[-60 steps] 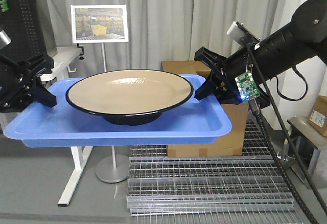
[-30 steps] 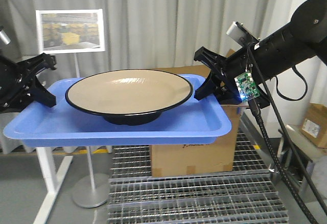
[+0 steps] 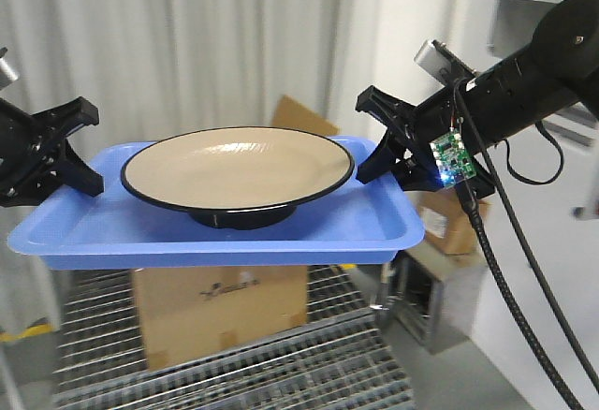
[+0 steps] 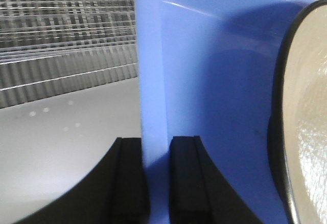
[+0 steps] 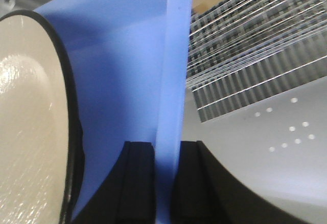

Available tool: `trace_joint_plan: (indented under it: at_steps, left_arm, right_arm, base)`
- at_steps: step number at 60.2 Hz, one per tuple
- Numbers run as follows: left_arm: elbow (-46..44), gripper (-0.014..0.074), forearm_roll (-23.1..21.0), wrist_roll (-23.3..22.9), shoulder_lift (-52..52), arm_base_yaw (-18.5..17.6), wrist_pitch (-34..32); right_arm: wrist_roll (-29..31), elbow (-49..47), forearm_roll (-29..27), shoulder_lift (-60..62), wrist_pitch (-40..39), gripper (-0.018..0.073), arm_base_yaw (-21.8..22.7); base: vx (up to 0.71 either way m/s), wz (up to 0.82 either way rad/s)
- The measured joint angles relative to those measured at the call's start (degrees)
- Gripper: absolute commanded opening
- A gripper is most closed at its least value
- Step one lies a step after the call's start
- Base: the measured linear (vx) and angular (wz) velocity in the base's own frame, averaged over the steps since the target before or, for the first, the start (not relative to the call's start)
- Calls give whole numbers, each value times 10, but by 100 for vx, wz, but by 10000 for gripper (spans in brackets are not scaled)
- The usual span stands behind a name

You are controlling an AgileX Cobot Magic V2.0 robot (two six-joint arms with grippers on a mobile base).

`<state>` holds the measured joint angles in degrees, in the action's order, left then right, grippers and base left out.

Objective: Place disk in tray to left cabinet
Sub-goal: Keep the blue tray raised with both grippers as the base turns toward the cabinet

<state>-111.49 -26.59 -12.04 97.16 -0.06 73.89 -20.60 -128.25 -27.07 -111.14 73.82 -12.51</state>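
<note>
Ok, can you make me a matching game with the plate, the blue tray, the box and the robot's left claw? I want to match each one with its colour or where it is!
Things:
1. disk
2. tray
3. cardboard box
4. left gripper

Descriptions:
a. bright blue, held up in the air
b. brown, seen below the tray
c. tan inside with a thin black rim
d. black, clamped on the tray's edge

Pairs: 1-c, 2-a, 3-b, 4-d
</note>
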Motion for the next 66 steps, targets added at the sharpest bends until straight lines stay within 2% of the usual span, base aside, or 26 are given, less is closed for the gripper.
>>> trace_joint_plan:
  at_steps: [66]
  left_arm:
    - [0,1,-1,0,0,0,0]
  right_arm:
    - [0,0,0,0,0,-1,0]
  base:
    - [13,-51]
